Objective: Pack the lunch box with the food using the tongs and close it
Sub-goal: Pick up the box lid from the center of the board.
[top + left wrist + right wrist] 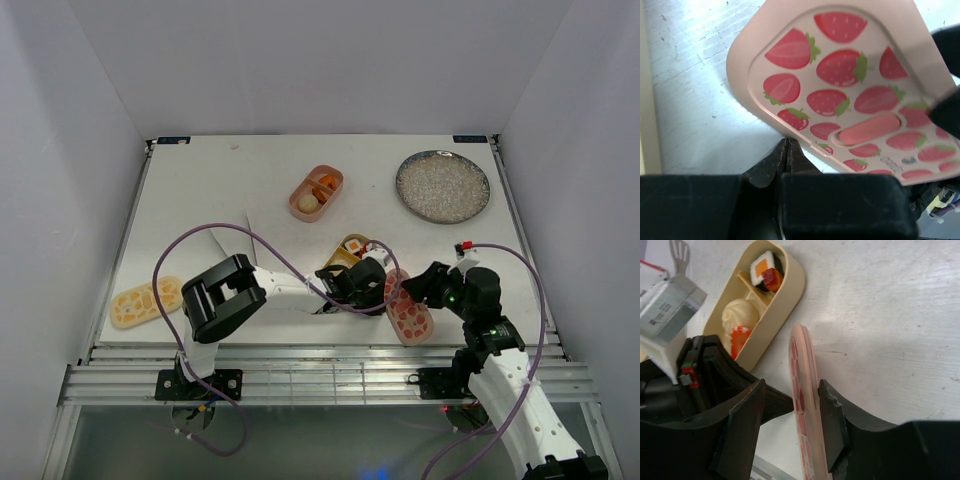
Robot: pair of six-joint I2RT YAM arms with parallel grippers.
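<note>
beside the tan tray, pink lid within right hand

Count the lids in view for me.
2. A yellow lid lies flat by the left edge of the table. A pink strawberry lid stands tipped up at the front, between the fingers of the open right pincer. Another could be hidden.

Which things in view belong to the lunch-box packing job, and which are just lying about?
Belong to the job:
- pink strawberry lid
- tan tray
- pink tray
- food in both trays
- yellow lid
- tongs, only the tip showing in the right wrist view

Just lying about:
- grey speckled plate, far right of the table
</note>
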